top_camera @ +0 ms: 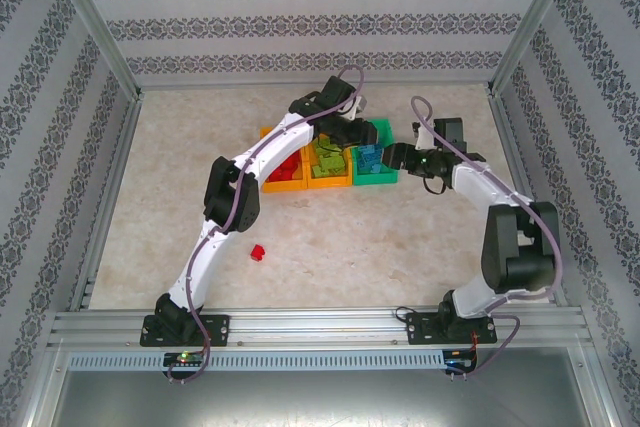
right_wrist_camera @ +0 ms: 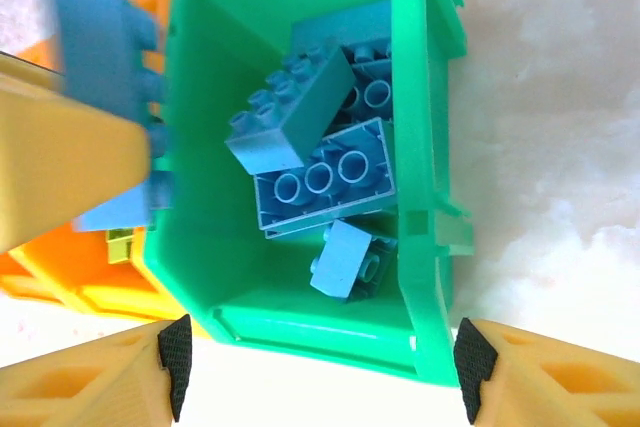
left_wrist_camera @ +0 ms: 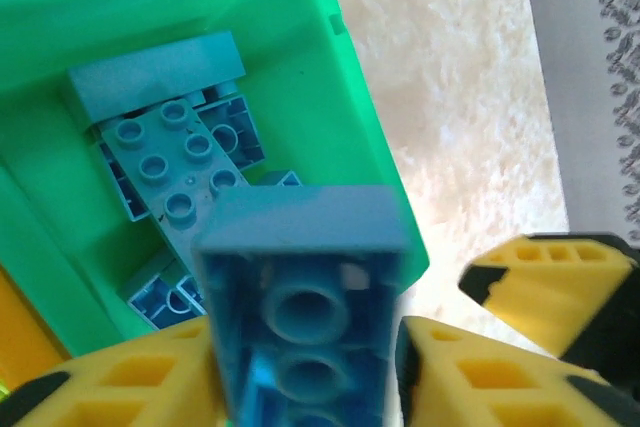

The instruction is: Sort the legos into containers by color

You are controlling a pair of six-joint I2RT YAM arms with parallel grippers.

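Note:
A blue lego [left_wrist_camera: 300, 277] stands on end between my left gripper's [left_wrist_camera: 305, 347] yellow fingers, over the green container [left_wrist_camera: 340, 77]. The lego and the fingers are blurred, and the jaws look slack around it. Seen from the right wrist, this lego [right_wrist_camera: 100, 37] hangs at the green container's [right_wrist_camera: 300, 327] rim. Several blue legos [right_wrist_camera: 320, 177] lie inside. My right gripper [right_wrist_camera: 322, 377] is open at that container's end wall, with nothing between its pads. From above, the left gripper [top_camera: 350, 137] and right gripper [top_camera: 395, 157] meet over the green container [top_camera: 385, 181].
Two orange containers [top_camera: 280, 187] [top_camera: 330, 185] stand left of the green one, holding red legos [top_camera: 290, 162] and light green legos [top_camera: 325, 165]. One red lego [top_camera: 258, 252] lies alone on the table nearer the arm bases. Patterned walls enclose the table.

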